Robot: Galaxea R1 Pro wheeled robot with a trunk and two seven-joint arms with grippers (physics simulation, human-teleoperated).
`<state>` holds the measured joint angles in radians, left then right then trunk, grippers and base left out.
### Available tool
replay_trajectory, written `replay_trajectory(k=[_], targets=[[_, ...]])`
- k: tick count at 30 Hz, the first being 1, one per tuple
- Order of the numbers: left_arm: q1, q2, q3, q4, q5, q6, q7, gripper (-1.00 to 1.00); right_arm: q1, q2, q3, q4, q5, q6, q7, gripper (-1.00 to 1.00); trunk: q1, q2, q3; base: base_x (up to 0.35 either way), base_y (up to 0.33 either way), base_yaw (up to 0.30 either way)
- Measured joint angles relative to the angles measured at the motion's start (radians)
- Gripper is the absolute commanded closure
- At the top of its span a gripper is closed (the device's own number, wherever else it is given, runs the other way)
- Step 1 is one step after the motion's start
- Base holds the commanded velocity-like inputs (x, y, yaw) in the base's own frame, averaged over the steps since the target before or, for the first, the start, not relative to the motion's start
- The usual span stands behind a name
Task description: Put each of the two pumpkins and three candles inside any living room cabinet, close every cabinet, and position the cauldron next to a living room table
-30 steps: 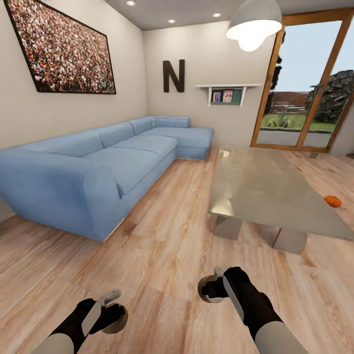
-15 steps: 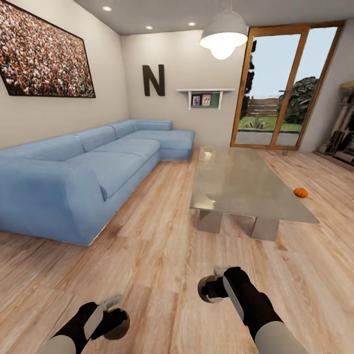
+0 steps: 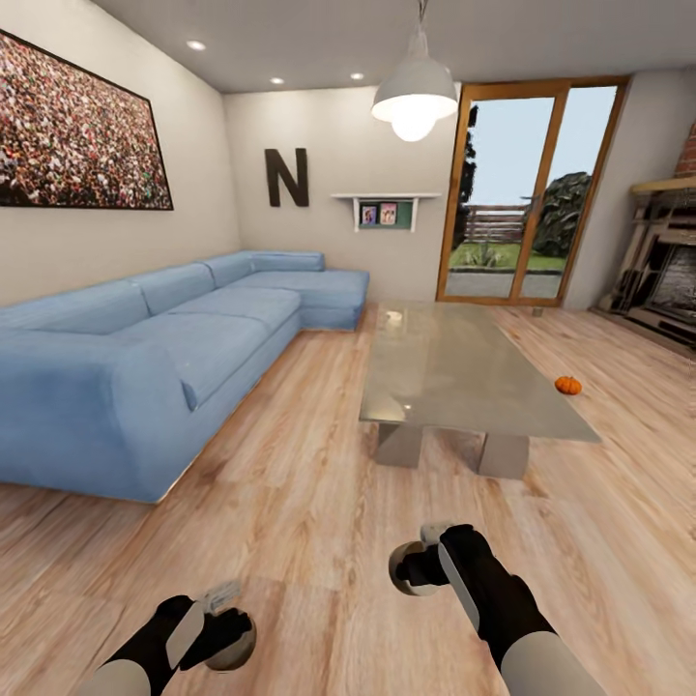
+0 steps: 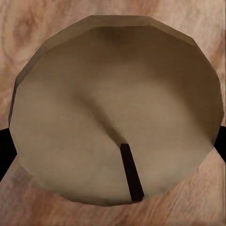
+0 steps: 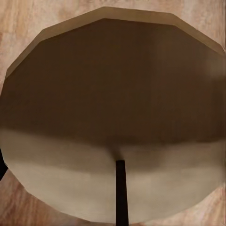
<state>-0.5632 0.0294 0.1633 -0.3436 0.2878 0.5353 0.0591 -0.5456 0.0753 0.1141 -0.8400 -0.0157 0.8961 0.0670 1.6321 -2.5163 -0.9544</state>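
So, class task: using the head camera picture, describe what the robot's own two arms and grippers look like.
Both arms have pale grey-white rounded forearm shells that run into matte black wrist sections. The left gripper and right gripper are black with light grey finger parts. The right arm carries a light grey strip along its black wrist. No cables or printed markings can be made out.

Two candles being carried, one pumpkin lying beyond the table

A tan, squat candle (image 4: 115, 117) with a dark wick is being held in the left gripper (image 3: 224, 633), and a second candle (image 5: 113, 117) is being held in the right gripper (image 3: 418, 565). A small orange pumpkin (image 3: 568, 385) is being seen upright on the wood floor, just beside the far long edge of the grey glass table (image 3: 454, 372).
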Motion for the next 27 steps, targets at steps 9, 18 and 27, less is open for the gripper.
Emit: replay_trajectory(k=[9,18,27], targets=[[0.0,0.0,0.0,0.001,-0.001,0.0,0.0,1.0,0.0,0.0,-0.002,0.0,0.0,0.002,-0.001,1.0,-0.001,0.001,0.008,0.0,0.0,-0.282],[0.0,0.0,0.001,0.006,0.0,0.001,0.0,1.0,0.0,-0.002,-0.004,0.0,0.0,0.006,-0.001,1.0,-0.001,0.001,0.008,0.0,0.0,-0.295],[0.0,-0.003,0.0,0.006,0.001,0.0,0.0,1.0,0.0,-0.001,-0.004,0.0,0.0,0.002,-0.001,1.0,-0.001,0.001,0.011,0.0,0.0,-0.296]])
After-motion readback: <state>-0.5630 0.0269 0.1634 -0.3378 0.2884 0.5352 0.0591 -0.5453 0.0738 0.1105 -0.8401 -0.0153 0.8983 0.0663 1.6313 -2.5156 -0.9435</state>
